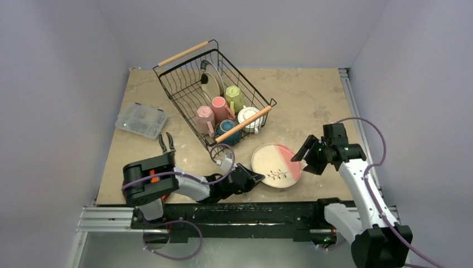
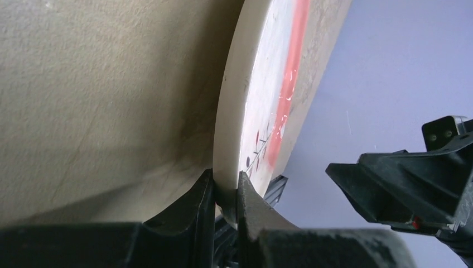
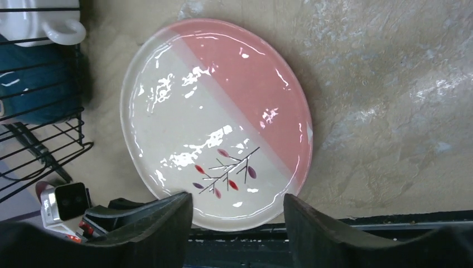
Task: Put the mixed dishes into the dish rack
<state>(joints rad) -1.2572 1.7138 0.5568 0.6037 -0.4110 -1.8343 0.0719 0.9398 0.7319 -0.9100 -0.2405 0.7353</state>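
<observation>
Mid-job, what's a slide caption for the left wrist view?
Left gripper clamped on the rim of the pink-white plate.

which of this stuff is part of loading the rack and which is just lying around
Part of the job: dish rack, pink-white plate (rim pinched in the left claw), two pink mugs, yellow-green mug, white two-handled cup, teal bowl, upright plate in the rack.
Just lying about: clear plastic piece, black pliers, both left of the rack.

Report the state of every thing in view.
pink-white plate: on the table, rim pinched
left gripper: shut on the plate's rim
right gripper: open, near the plate, not touching
dish rack: upright, partly loaded
black pliers: lying on the table
</observation>
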